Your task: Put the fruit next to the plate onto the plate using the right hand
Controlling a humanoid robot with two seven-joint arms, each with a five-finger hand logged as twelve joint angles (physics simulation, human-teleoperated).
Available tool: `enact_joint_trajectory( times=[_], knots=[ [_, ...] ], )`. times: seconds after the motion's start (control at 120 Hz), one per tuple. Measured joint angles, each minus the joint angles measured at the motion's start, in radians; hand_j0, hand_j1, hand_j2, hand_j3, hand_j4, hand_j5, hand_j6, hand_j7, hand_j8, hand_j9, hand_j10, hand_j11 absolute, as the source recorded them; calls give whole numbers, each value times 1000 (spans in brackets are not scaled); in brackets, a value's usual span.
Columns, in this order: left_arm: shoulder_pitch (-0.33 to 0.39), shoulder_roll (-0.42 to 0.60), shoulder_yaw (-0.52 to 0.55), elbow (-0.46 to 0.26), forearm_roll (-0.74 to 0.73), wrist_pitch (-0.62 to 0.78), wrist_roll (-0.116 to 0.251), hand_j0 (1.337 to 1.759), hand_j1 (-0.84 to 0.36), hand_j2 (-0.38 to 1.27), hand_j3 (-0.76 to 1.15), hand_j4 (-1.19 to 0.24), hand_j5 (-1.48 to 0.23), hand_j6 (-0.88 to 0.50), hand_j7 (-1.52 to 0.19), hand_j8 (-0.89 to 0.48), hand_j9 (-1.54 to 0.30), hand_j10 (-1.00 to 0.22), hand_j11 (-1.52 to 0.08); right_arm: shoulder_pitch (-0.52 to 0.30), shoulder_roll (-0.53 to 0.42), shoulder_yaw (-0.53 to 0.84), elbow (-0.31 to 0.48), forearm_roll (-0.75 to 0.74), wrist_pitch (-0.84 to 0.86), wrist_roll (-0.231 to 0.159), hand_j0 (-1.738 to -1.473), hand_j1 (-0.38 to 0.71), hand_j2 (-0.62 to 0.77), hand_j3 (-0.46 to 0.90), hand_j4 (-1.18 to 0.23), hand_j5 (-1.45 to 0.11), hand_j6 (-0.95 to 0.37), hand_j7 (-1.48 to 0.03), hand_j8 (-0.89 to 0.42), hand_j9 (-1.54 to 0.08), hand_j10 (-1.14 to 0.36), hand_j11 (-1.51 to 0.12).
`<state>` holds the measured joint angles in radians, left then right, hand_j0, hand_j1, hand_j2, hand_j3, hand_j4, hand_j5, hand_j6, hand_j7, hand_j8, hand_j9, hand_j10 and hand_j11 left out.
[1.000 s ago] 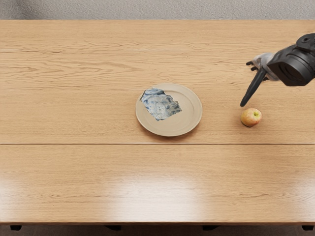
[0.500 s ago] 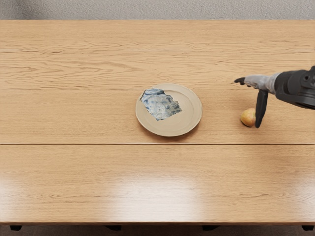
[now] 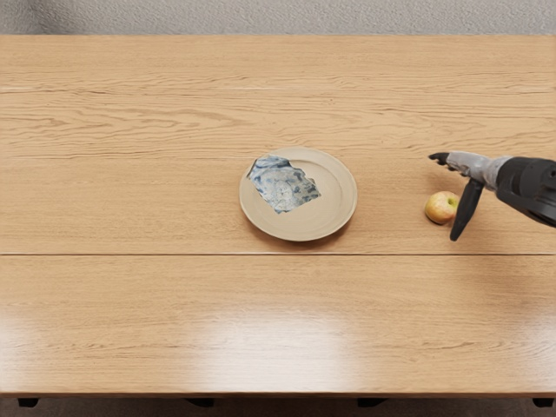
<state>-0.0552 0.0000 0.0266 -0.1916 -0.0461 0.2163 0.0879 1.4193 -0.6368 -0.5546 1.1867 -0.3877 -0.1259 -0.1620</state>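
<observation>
Lighting: bright, even, diffuse; source probably overhead.
Glare: broad pale sheen on the table (image 3: 130,295) nearer the camera than the plate (image 3: 344,214); weaker patches far to its left and right.
Shadows: thin, soft band under the plate's near rim; a faint one under the apple (image 3: 442,207), right of the plate.
Focus: sharp throughout; wood grain crisp.
Geometry: table edges render straight beyond the plate.

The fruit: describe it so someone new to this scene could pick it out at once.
On the wooden table, look right of the round tan plate. The fruit lies on bare wood there, beside the open right hand. It is the only small, round, yellow-red thing in view.
</observation>
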Motion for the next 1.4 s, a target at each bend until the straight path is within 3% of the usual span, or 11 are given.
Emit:
enact_joint_trajectory(
  times=[0.517, 1.025, 1.4],
  knots=[
    [0, 0, 0, 0, 0, 0, 0, 1658, 341, 2, 0, -7, -9, -7, -9, -7, -9, -7, -9, -33, -47, 39, -1, -13, -49, 0, -1658, -56, -48, 0, -247, -319, -248, -319, -247, -319, -246, -319],
    [0, 0, 0, 0, 0, 0, 0, 1658, 341, 2, 0, -7, -9, -7, -9, -7, -9, -7, -9, -46, -128, 85, 109, -70, -39, -2, -1658, 8, -58, 0, -301, -389, -302, -389, -301, -389, -300, -389],
    [0, 0, 0, 0, 0, 0, 0, 1658, 341, 2, 0, -7, -9, -7, -9, -7, -9, -7, -9, -73, -131, 129, 122, -66, -49, -2, -1658, 99, -72, 0, -376, -487, -377, -486, -376, -487, -376, -487]
  ],
)
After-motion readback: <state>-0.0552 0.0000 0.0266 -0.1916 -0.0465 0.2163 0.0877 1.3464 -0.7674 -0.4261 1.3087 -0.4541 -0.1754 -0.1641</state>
